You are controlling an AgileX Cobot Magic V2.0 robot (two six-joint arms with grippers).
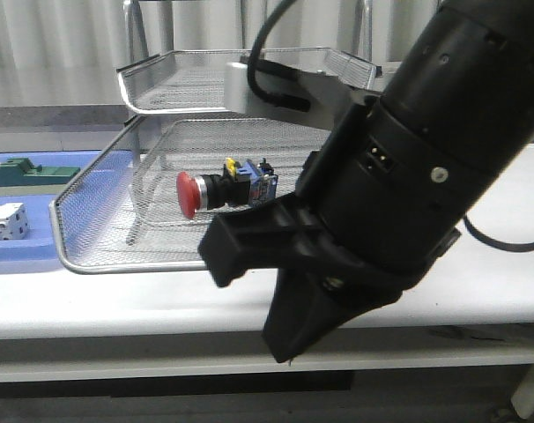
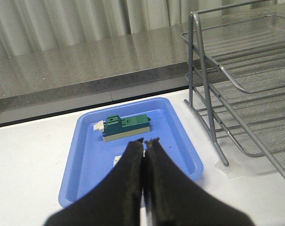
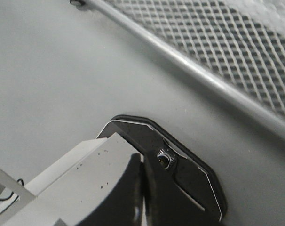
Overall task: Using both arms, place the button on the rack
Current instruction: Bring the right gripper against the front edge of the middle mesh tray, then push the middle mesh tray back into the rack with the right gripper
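Note:
The button (image 1: 216,189) lies on its side in the rack's (image 1: 161,84) pulled-out lower tray (image 1: 100,264), its red head pointing left. My right gripper (image 1: 285,352) is shut and empty. It hangs close to the camera, in front of the table edge and right of the tray's front rim. In the right wrist view its shut tips (image 3: 142,157) point at a black camera housing (image 3: 189,179), with the tray's mesh (image 3: 217,37) beyond. My left gripper (image 2: 146,141) is shut and empty above the blue tray (image 2: 86,160), left of the rack's posts (image 2: 203,80).
The blue tray (image 1: 20,251) lies left of the rack and holds a green block (image 1: 29,174) and a white block (image 1: 4,222). The green block also shows in the left wrist view (image 2: 126,126). The right arm's bulk hides the right part of the rack's lower tray.

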